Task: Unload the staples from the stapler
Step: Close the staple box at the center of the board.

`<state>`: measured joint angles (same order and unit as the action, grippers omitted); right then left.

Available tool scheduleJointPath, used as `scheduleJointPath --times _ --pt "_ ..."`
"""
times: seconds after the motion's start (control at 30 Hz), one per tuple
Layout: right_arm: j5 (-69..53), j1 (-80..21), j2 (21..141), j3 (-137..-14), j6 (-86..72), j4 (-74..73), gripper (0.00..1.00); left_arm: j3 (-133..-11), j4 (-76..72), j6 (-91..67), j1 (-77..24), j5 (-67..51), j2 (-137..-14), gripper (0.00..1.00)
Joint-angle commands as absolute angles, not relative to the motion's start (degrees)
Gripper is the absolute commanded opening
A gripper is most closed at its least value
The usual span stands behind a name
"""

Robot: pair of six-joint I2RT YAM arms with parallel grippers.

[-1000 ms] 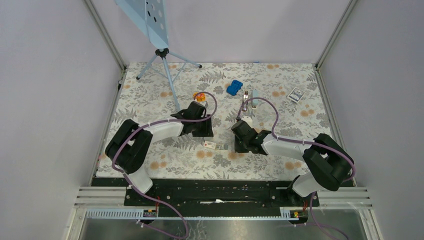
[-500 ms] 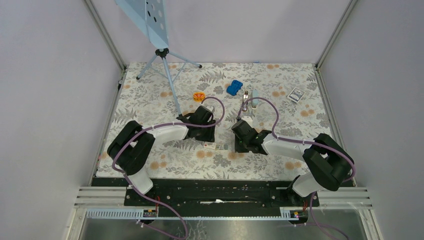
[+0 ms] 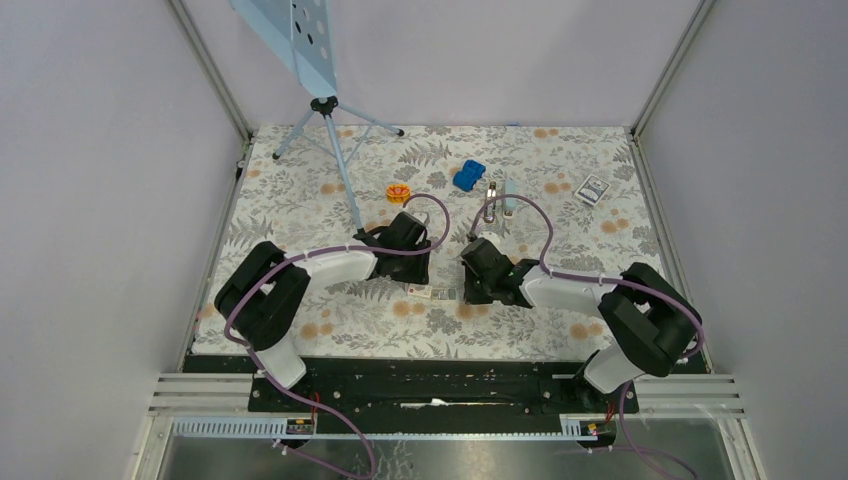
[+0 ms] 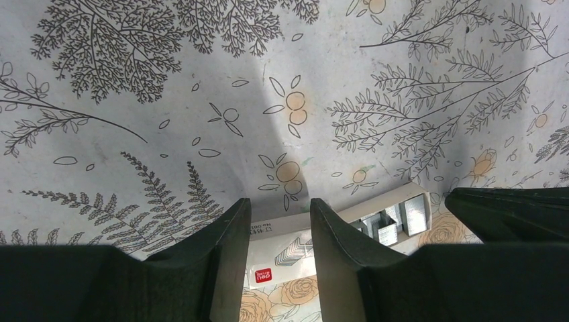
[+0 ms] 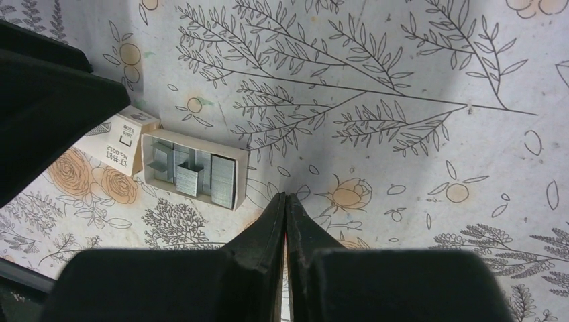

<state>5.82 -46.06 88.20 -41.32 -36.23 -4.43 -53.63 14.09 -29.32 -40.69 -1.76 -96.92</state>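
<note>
A floral tablecloth [image 3: 300,200] covers the table. At the far left a tripod [image 3: 325,115] holds a pale blue panel [image 3: 295,35]. Far of the middle lie an orange round thing [image 3: 398,192] and, to its right, a blue toy car [image 3: 467,176]. A small dark card [image 3: 593,189] lies far right. Near the middle sits a small white box [image 3: 420,291], with an open tray [image 5: 238,181] just to its right.

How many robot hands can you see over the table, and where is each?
2. The left hand, open, hangs over the white box; the right hand, shut, is beside the open staple tray.
</note>
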Motion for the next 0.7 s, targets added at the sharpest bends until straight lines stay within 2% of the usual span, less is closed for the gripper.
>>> scheduleJointPath --times 0.0,0.47,0.67 --pt "5.98 -45.64 90.17 -43.08 -35.78 -4.28 0.07 -52.36 15.29 -28.91 -41.13 -0.88 -95.77 0.42" --pt "9.22 -44.18 88.06 -42.80 -35.77 -2.79 0.11 -50.39 14.62 -29.81 -41.29 -1.78 -94.71 0.41" --pt "8.51 -41.17 81.62 -40.62 -24.88 0.44 0.26 -51.02 14.28 -30.85 -40.97 -0.87 -94.24 0.42"
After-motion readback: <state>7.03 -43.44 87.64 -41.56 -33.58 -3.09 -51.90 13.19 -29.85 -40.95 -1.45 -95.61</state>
